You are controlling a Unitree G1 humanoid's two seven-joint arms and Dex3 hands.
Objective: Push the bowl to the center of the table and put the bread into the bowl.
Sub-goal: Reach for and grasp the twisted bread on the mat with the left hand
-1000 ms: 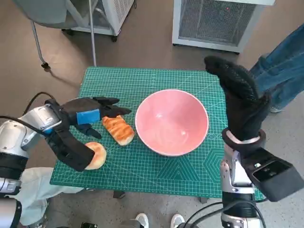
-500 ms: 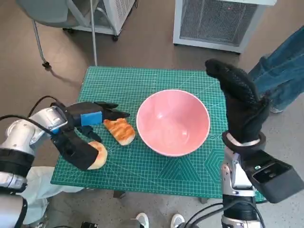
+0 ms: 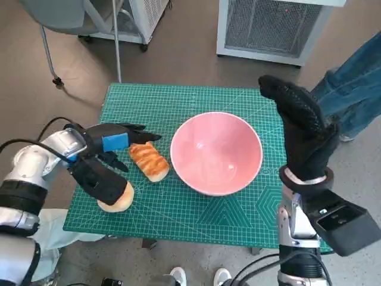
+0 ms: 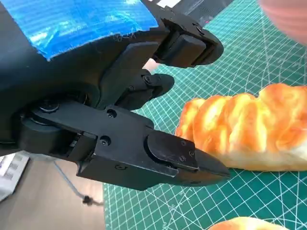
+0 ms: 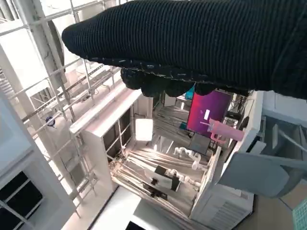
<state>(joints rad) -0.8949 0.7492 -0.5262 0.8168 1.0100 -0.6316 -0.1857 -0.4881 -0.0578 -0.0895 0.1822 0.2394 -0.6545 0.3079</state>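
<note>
The pink bowl [image 3: 216, 153] stands upright near the middle of the green mat [image 3: 190, 98]. A long glazed bread [image 3: 149, 161] lies just left of it, apart from its rim. My left hand [image 3: 109, 148] hovers left of this bread with its fingers [image 4: 172, 155] spread and holds nothing. Its upper fingertips reach over the bread's far end. The black housing on its wrist lies across a round bun [image 3: 118, 199] near the front left corner and hides part of it. The long bread [image 4: 249, 124] shows in the right part of the left wrist view. My gloved right hand [image 3: 300, 125] is raised beside the bowl's right side, empty.
A person's legs in jeans [image 3: 354, 83] stand off the table's right edge, and white shoes [image 3: 178, 276] show below its front edge. White cabinets [image 3: 271, 27] and a chair leg [image 3: 116, 42] stand on the floor behind the table.
My left hand has come down slightly toward the table. The bowl, the long bread and my right hand have stayed put.
</note>
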